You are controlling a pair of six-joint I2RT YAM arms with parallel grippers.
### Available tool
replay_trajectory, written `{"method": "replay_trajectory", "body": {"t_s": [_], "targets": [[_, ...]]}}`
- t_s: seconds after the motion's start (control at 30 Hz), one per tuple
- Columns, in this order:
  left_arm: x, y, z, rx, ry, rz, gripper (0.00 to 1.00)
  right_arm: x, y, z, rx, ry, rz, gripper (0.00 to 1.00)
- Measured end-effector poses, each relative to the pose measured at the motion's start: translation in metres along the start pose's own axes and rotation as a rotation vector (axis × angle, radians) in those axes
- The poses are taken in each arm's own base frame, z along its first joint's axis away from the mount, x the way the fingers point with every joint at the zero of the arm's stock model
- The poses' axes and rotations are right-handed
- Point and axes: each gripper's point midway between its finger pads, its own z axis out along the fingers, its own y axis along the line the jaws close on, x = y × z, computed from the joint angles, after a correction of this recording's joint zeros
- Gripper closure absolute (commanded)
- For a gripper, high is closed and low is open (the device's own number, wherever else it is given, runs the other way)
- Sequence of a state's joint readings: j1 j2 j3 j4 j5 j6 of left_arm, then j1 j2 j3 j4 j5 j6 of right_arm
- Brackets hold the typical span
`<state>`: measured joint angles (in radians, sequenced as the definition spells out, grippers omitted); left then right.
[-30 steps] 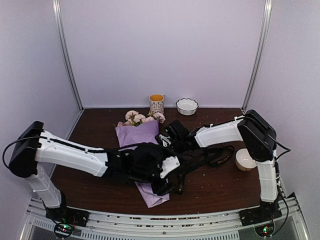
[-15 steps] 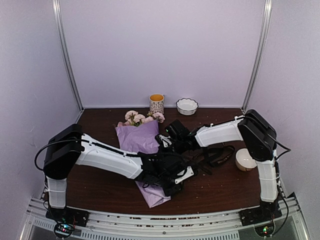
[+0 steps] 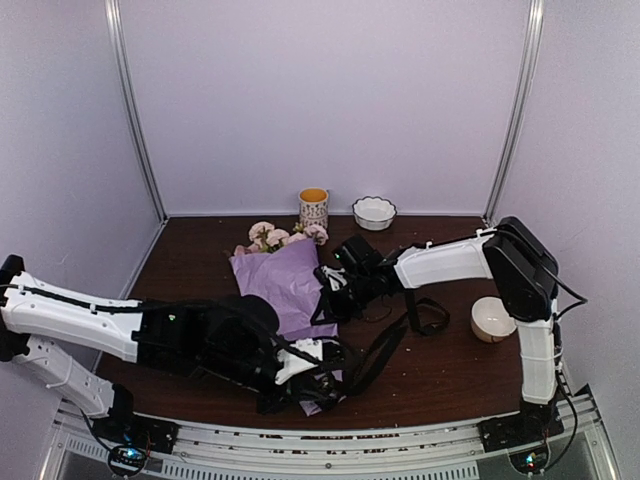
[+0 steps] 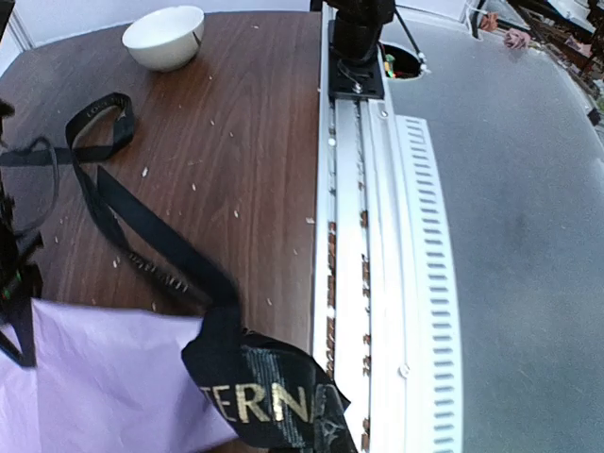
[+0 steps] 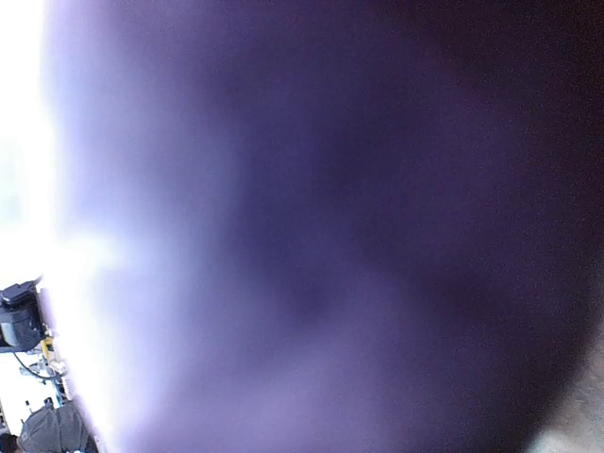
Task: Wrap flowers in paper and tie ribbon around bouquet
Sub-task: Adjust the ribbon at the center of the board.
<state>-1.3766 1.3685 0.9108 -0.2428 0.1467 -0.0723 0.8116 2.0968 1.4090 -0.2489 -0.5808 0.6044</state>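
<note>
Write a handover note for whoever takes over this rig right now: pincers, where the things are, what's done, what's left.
Left pincer: shut on the ribbon, by the near end of the paper.
Right pincer: shut, at the paper's right edge; what it grips is hidden.
Flowers: wrapped in the paper, lying flat, heads at the far end.
Done: wrapping.
Left: the ribbon trails loose to the right of the paper, with no knot visible. Loop it round and tie it.

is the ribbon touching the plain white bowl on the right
Apart. The left wrist view shows a stretch of bare table between the ribbon and the white bowl; the top view shows the same gap.
</note>
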Motion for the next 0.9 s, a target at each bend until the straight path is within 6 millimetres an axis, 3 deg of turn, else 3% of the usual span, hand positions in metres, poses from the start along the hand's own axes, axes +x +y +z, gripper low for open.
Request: {"method": "replay_trajectory", "body": {"t_s": [0.1, 0.27, 0.43, 0.53, 0.63, 0.7, 0.8, 0.9], "targets": [[0.014, -0.011, -0.019, 0.048, 0.006, -0.032, 1.0, -0.004, -0.002, -0.004, 0.008, 0.0, 0.008, 1.0], [0.067, -0.02, -0.037, 0.062, 0.12, -0.13, 1.0, -0.006, -0.007, -0.008, 0.021, 0.005, 0.021, 1.0], [0.086, -0.02, -0.035, 0.05, 0.195, -0.212, 1.0, -0.008, -0.008, -0.015, 0.028, 0.005, 0.02, 1.0], [0.113, -0.009, -0.025, -0.024, 0.317, -0.261, 1.0, -0.012, -0.008, -0.019, 0.032, 0.005, 0.02, 1.0], [0.143, 0.022, -0.03, -0.22, 0.428, -0.309, 1.0, -0.02, -0.007, -0.025, 0.037, -0.004, 0.018, 1.0], [0.15, 0.048, -0.042, -0.331, 0.436, -0.372, 1.0, -0.024, -0.008, -0.029, 0.039, -0.009, 0.016, 1.0], [0.153, 0.1, -0.07, -0.528, 0.379, -0.523, 1.0, -0.026, -0.011, -0.037, 0.05, -0.011, 0.017, 1.0], [0.162, 0.14, -0.1, -0.687, 0.325, -0.659, 1.0, -0.027, -0.014, -0.044, 0.064, -0.011, 0.017, 1.0]]}}
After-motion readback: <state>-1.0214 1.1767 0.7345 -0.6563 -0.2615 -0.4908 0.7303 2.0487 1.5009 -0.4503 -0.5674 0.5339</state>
